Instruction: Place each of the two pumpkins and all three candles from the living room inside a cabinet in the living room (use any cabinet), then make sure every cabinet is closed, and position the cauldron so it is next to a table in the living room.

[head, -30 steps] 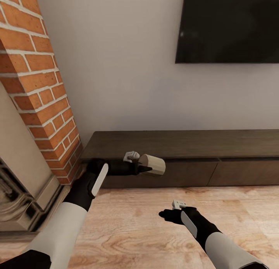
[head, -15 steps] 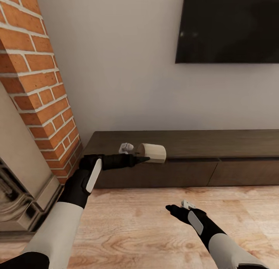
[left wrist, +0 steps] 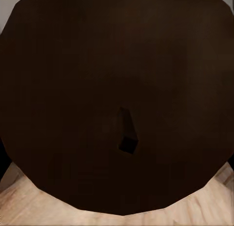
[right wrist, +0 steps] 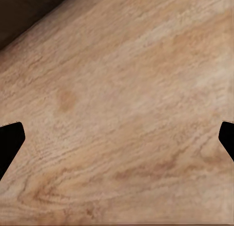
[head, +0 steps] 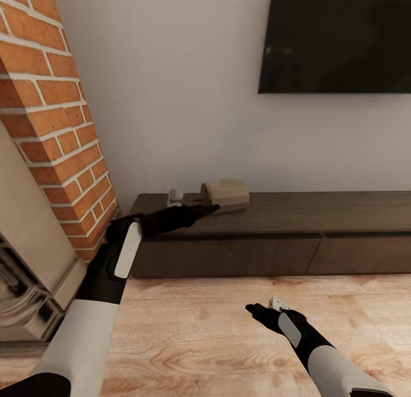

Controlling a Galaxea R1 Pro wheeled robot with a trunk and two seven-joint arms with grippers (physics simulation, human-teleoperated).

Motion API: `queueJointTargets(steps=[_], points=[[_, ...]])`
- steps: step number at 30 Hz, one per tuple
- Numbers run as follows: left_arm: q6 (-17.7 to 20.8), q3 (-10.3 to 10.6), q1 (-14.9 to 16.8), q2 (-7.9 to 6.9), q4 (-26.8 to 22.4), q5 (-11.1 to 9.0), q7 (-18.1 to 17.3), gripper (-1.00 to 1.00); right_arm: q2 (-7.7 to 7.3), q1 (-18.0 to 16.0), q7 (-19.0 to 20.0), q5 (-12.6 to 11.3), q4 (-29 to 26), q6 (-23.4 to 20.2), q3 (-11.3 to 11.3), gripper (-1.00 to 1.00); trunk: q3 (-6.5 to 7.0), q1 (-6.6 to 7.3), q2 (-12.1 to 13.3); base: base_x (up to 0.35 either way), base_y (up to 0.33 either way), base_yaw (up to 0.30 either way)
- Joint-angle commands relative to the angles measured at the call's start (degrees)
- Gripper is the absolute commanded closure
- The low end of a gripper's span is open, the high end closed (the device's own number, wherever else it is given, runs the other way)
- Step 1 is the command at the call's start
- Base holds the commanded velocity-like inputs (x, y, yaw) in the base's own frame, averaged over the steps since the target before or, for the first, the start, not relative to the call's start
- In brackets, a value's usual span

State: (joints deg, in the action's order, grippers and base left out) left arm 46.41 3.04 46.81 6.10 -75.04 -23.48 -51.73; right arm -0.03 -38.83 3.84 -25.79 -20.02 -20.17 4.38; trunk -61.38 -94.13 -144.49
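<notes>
A tan candle (head: 226,194) lies on its side in my left gripper (head: 206,207), which is shut on it. It hangs just above the top of the long dark brown cabinet (head: 319,214), near the cabinet's left end. In the left wrist view the candle's round end (left wrist: 117,89) looms dark and very close, with a small wick at its middle. The cabinet's drawer fronts look closed. My right gripper (head: 254,311) hovers low over the wooden floor in front of the cabinet, open and holding nothing; in the right wrist view its fingertips (right wrist: 9,138) stand far apart.
A red brick column (head: 57,128) and a fireplace surround (head: 23,305) stand to the left of the cabinet. A large black TV (head: 342,37) hangs on the white wall above it. Wooden floor (head: 200,340) stretches in front.
My left arm has lifted the candle from in front of the drawer face to just above the cabinet top. The right gripper has shifted slightly right and lower.
</notes>
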Motion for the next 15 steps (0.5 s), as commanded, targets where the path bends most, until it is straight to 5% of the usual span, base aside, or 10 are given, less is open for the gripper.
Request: queueJointTargets(steps=[1,6,7,10,15], points=[[0.32,-0.01,0.03,-0.04,-0.49,-0.42,-0.21,1.00,0.03,-0.01,0.25,-0.07,0.43,-0.33,0.63,-1.00,-0.05,0.01,-0.02,0.000,0.000,0.000],[0.46,0.14,0.00,-0.10,-1.70,-0.97,-0.47,1.00,0.03,-0.03,0.44,-1.03,1.14,-0.41,3.97,-1.00,-0.05,0.01,-0.02,0.000,0.000,0.000],[0.49,0.17,-0.01,-0.09,-2.04,-1.12,-0.56,1.00,0.02,-0.02,0.67,-2.08,1.22,-0.50,6.72,-1.00,-0.05,0.01,-0.02,0.000,0.000,0.000],[0.51,0.22,-0.03,-0.06,-2.20,-1.53,-0.60,1.00,0.03,-0.02,1.22,-3.24,1.13,-0.58,8.90,-1.00,-0.05,0.01,-0.02,0.000,0.000,0.000],[0.52,0.94,-0.02,-0.04,-2.27,-3.47,-0.65,1.00,-0.10,-0.01,8.72,-4.70,1.04,-0.68,10.82,-1.00,-0.05,0.01,-0.02,0.000,0.000,0.000]])
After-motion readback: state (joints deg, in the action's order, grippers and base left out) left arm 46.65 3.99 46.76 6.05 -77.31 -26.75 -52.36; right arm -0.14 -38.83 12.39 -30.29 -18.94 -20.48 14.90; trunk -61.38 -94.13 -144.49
